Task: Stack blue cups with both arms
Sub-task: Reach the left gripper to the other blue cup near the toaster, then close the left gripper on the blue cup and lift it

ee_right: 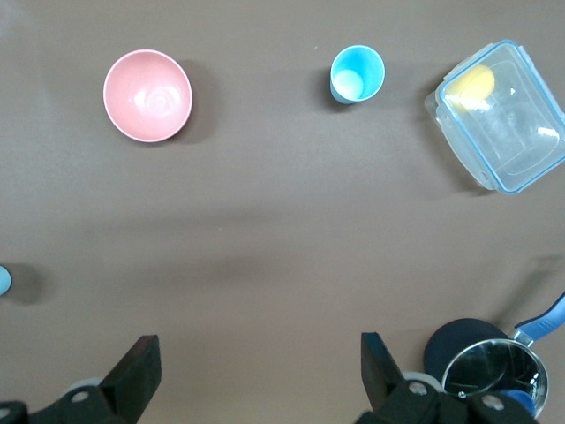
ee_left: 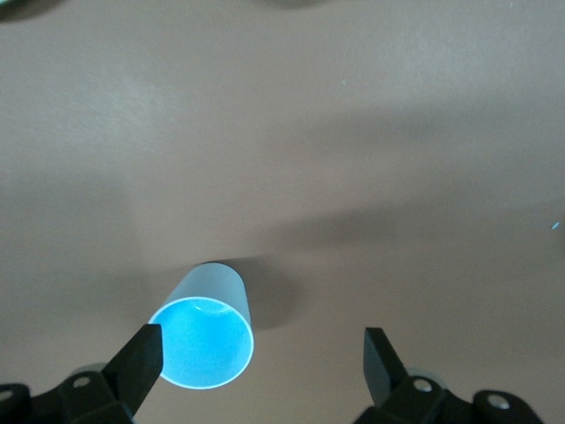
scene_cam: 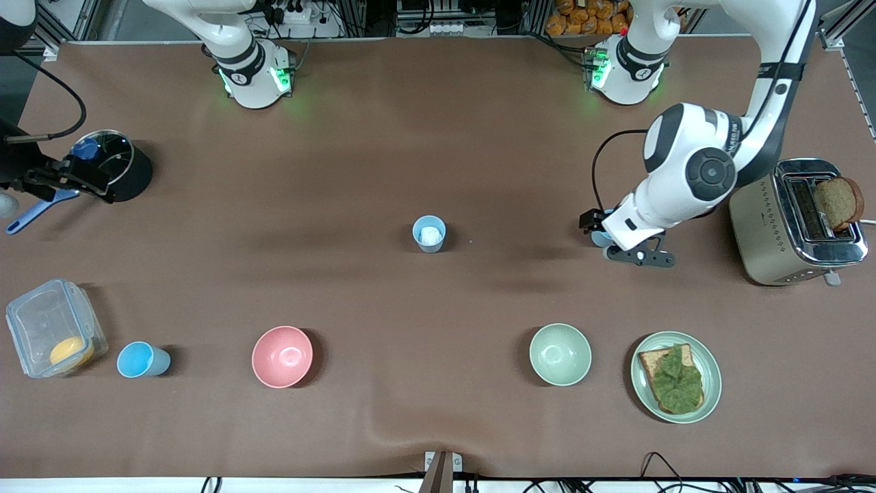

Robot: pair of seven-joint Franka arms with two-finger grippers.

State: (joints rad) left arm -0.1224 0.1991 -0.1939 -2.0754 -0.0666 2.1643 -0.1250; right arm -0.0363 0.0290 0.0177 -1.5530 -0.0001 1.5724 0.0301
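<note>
Blue cups sit three apart: one mid-table [scene_cam: 429, 233], one by the clear box [scene_cam: 142, 359], one [ee_left: 204, 331] under the wide-open, empty left gripper [ee_left: 263, 357], which should centre before closing; right gripper [ee_right: 260, 371] waits wide open, empty, over the pot's end.

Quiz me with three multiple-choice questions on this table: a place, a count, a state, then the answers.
1. The left claw hangs over: A) a pink bowl B) a blue cup C) the toaster.
2. Blue cups in the front view: A) one B) three C) five.
3. The right claw is: A) open B) shut on a cup C) shut on a spoon.
Answers: B, the cup shows by its fingers; B, one mid-table, one beside the clear box at, one under the left claw; A, its fingers stand apart, nothing between.
</note>
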